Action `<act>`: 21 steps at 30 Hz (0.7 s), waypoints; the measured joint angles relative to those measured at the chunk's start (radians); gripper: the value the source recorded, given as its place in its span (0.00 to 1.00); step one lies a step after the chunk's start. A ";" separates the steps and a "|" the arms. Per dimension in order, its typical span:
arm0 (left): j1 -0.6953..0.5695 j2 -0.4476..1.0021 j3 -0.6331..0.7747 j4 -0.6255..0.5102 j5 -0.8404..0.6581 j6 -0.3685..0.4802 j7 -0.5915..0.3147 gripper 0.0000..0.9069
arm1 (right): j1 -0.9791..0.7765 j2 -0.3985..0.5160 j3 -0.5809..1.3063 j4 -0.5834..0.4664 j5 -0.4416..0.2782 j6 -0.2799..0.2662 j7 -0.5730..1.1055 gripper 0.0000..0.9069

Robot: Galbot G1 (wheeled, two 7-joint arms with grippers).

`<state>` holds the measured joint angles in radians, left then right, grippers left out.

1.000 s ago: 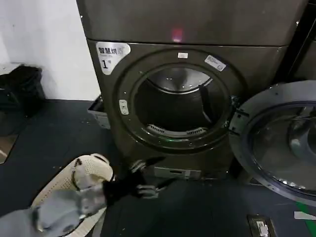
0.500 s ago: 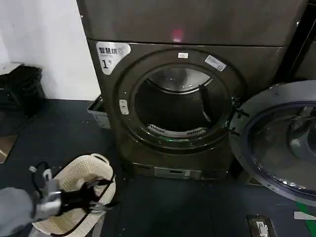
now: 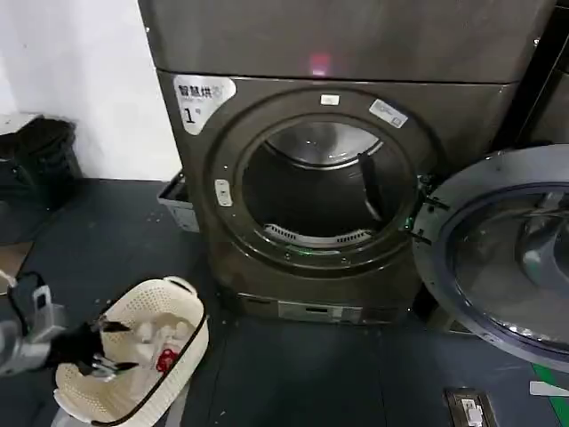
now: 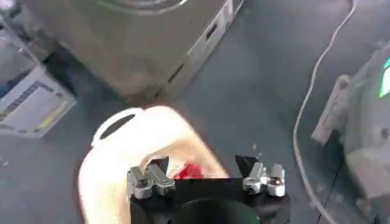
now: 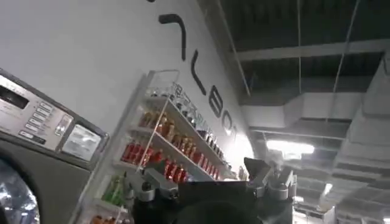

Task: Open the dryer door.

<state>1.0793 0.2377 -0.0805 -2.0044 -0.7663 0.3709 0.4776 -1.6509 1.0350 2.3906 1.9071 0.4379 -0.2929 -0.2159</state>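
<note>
Your left gripper (image 3: 108,345) sits low, nearest you, over the cream perforated plastic laundry basket (image 3: 173,307), which stands on the dark floor (image 3: 293,382) in front of the dryer and off to its left. Its jaws are spread apart and hold nothing; the left wrist view shows both fingertips (image 4: 148,181) apart with the basket rim and something red below them. Your right gripper (image 5: 210,182) points up at a ceiling and a drinks shelf, away from the dryer; its jaws look spread and empty too. Behind the basket is the big dark grey-bronze front-loading dryer (image 3: 267,98) with the white "1" label, its round opening fully exposed and the drum visible inside. The dryer door (image 3: 502,253), a wide round porthole with grey inner face around tinted glass, hangs swung out on the dryer's right side, hinge at the opening's right edge. By my read the task is essentially done. Risks from here: the left arm dropping into the basket and tipping it, or any sweep across the dryer's right side knocking the door back toward shut. Watch the right arm most; its camera can't see the door.
</note>
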 joint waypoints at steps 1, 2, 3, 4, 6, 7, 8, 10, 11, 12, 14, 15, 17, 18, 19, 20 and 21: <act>0.002 0.002 0.000 0.007 0.009 0.001 0.004 1.00 | 0.000 0.000 0.000 -0.002 0.000 0.000 0.000 1.00; 0.002 0.002 -0.001 0.014 0.016 0.001 0.010 1.00 | 0.000 -0.001 0.000 -0.005 -0.001 0.000 0.000 1.00; 0.003 0.003 -0.001 0.020 0.022 0.003 0.016 1.00 | 0.000 -0.001 0.000 -0.006 -0.001 0.001 0.000 1.00; 0.004 0.003 -0.001 0.026 0.029 0.004 0.019 1.00 | 0.000 -0.001 0.000 -0.007 -0.001 0.001 0.000 1.00; 0.005 0.003 -0.002 0.036 0.042 0.016 0.031 1.00 | 0.001 -0.001 -0.001 -0.008 -0.002 0.002 0.000 1.00; 0.006 0.003 -0.002 0.038 0.045 0.027 0.031 1.00 | 0.001 -0.002 -0.002 -0.008 -0.002 0.002 0.000 1.00; 0.007 0.003 -0.003 0.040 0.054 0.037 0.034 1.00 | 0.002 -0.002 -0.003 -0.008 -0.003 0.002 0.000 1.00; 0.008 0.003 -0.003 0.050 0.077 0.050 0.049 1.00 | 0.002 -0.002 -0.003 -0.008 -0.003 0.002 0.000 1.00; 0.009 0.003 -0.003 0.052 0.079 0.052 0.045 1.00 | 0.002 -0.002 -0.004 -0.008 -0.004 0.003 0.000 1.00; 0.009 0.001 -0.003 0.054 0.080 0.052 0.041 1.00 | 0.002 -0.002 -0.004 -0.009 -0.004 0.003 0.000 1.00; 0.010 -0.001 -0.003 0.058 0.080 0.052 0.032 1.00 | 0.003 -0.003 -0.004 -0.009 -0.007 0.004 0.000 1.00; 0.010 -0.001 -0.004 0.060 0.080 0.052 0.032 1.00 | 0.004 -0.003 -0.004 -0.009 -0.007 0.004 0.000 1.00; 0.012 -0.001 -0.005 0.062 0.081 0.055 0.038 1.00 | 0.004 -0.004 -0.003 -0.009 -0.008 0.004 0.000 1.00; 0.012 -0.001 -0.006 0.062 0.081 0.055 0.040 1.00 | 0.004 -0.004 -0.003 -0.009 -0.008 0.004 -0.001 1.00; 0.012 -0.001 -0.007 0.062 0.081 0.055 0.041 1.00 | 0.004 -0.004 -0.003 -0.010 -0.008 0.004 -0.001 1.00; 0.012 -0.001 -0.008 0.062 0.081 0.056 0.043 1.00 | 0.004 -0.004 -0.003 -0.010 -0.008 0.004 -0.001 1.00; 0.012 0.000 -0.009 0.062 0.081 0.057 0.044 1.00 | 0.004 -0.004 -0.003 -0.010 -0.009 0.004 -0.001 1.00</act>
<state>1.0914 0.2373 -0.0893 -1.9424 -0.6857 0.4276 0.5213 -1.6465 1.0315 2.3880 1.8971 0.4294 -0.2888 -0.2170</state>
